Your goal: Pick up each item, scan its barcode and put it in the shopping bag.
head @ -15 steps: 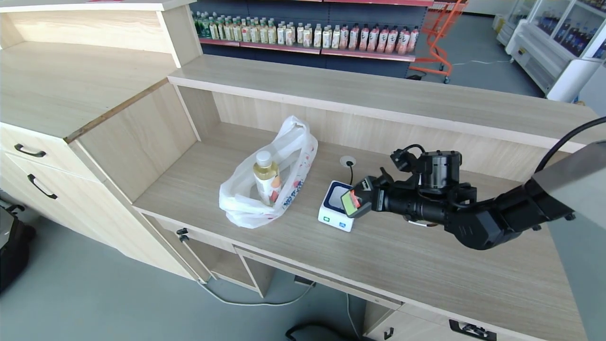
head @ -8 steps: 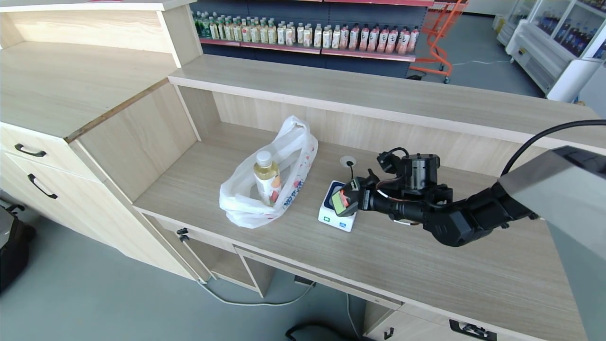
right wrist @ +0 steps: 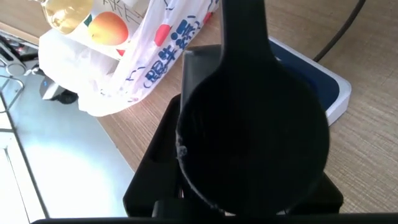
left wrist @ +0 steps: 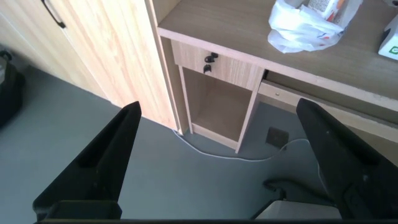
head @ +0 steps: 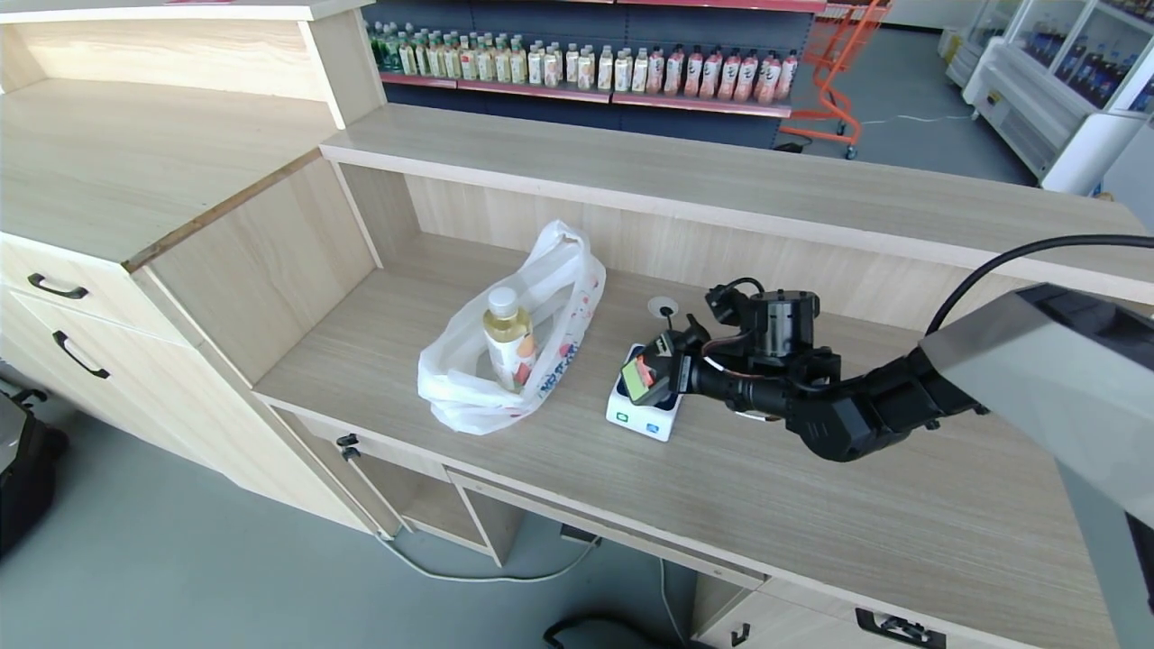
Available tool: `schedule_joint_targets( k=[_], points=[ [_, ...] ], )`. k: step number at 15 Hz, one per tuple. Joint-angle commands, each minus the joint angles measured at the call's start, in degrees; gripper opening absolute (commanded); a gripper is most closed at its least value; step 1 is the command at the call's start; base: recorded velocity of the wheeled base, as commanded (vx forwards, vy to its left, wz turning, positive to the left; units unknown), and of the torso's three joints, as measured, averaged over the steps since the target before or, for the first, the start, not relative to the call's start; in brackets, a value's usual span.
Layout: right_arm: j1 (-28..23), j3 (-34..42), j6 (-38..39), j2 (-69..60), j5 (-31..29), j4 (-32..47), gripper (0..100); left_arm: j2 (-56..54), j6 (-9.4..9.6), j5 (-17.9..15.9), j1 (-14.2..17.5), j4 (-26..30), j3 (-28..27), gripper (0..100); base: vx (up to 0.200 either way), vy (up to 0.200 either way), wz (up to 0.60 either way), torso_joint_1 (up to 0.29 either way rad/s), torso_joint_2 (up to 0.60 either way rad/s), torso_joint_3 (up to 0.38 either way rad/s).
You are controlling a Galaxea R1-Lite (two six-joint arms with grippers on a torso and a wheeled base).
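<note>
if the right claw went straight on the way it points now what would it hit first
Probably the shopping bag: the right claw, holding a small packet above the scanner, points at it. Height is hard to judge.

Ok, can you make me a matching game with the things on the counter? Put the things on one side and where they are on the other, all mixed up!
Things:
1. bottle
2. packet
3. scanner
4. shopping bag

Where or how:
A. gripped in the right tool
B. soft white plastic, open at the top, on the counter
C. standing inside the bag
D. small white box with a blue top, to the right of the bag

Pairs: 1-C, 2-A, 3-D, 4-B
</note>
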Motion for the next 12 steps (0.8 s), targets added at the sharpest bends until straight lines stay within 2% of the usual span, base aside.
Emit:
schedule_joint_targets(
  k=[1,3,7,10,12],
  points=[
    [0.1,-0.2,0.0,0.4,-0.1,0.0,0,0.0,0.02,0.0,0.0,0.0,0.0,100,0.0,0.0,0.0,0.0,0.0,0.0],
    [-0.3,0.3,0.4,-2.3,-1.6,0.0,0,0.0,0.02,0.0,0.0,0.0,0.0,100,0.0,0.0,0.0,0.0,0.0,0.0],
    [-0.6,2.4,2.3,-16.9,-1.9,0.4,0,0.0,0.02,0.0,0.0,-0.1,0.0,100,0.0,0.0,0.0,0.0,0.0,0.0],
    [-3.0,15.2,-12.3,-26.7,-1.8,-0.7,0,0.0,0.02,0.0,0.0,-0.1,0.0,100,0.0,0.0,0.0,0.0,0.0,0.0],
    [-3.4,22.3,-14.1,-30.1,-1.8,-3.6,0,0.0,0.02,0.0,0.0,0.0,0.0,100,0.0,0.0,0.0,0.0,0.0,0.0]
  ],
)
